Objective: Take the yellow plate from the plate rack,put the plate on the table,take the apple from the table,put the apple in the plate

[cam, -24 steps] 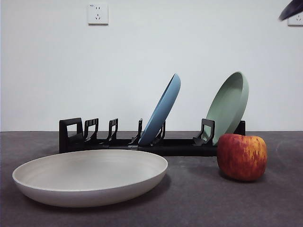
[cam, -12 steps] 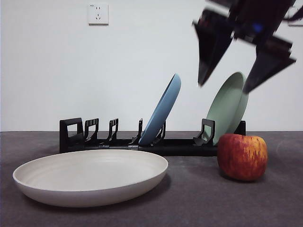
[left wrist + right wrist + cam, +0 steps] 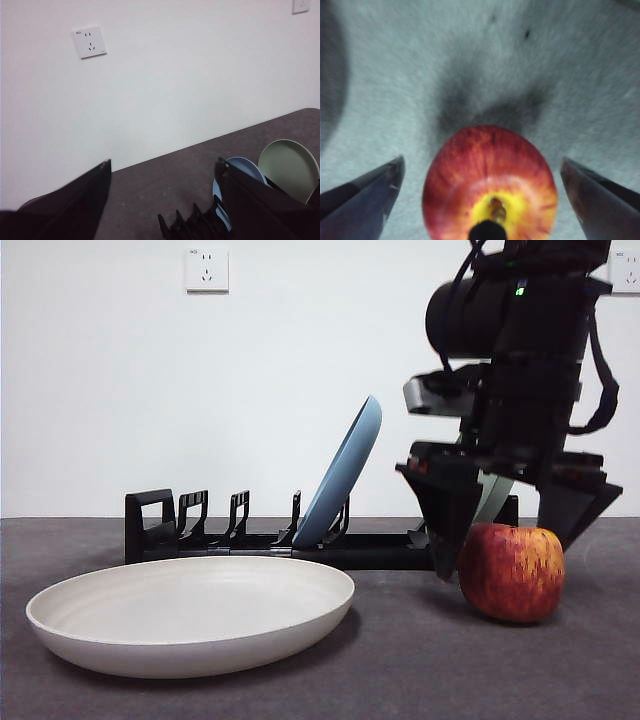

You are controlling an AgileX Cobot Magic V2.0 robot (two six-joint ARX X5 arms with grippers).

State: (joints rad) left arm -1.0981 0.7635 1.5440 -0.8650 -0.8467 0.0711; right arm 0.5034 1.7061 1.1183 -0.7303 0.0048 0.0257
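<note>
Right hand (image 3: 510, 540), spread wide, straddles the blocky streaked apple (image 3: 512, 572).

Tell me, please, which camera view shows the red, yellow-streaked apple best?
The right wrist view: the red, yellow-streaked apple fills the middle, seen from above, with the right gripper open on either side. The front view shows the apple's side on the dark grey table, partly flanked by the jaws. The left wrist view misses it.

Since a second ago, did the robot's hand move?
Yes. The right hand came down from the top corner, past the sage-green plate in the plate rack, open around the apple.
</note>
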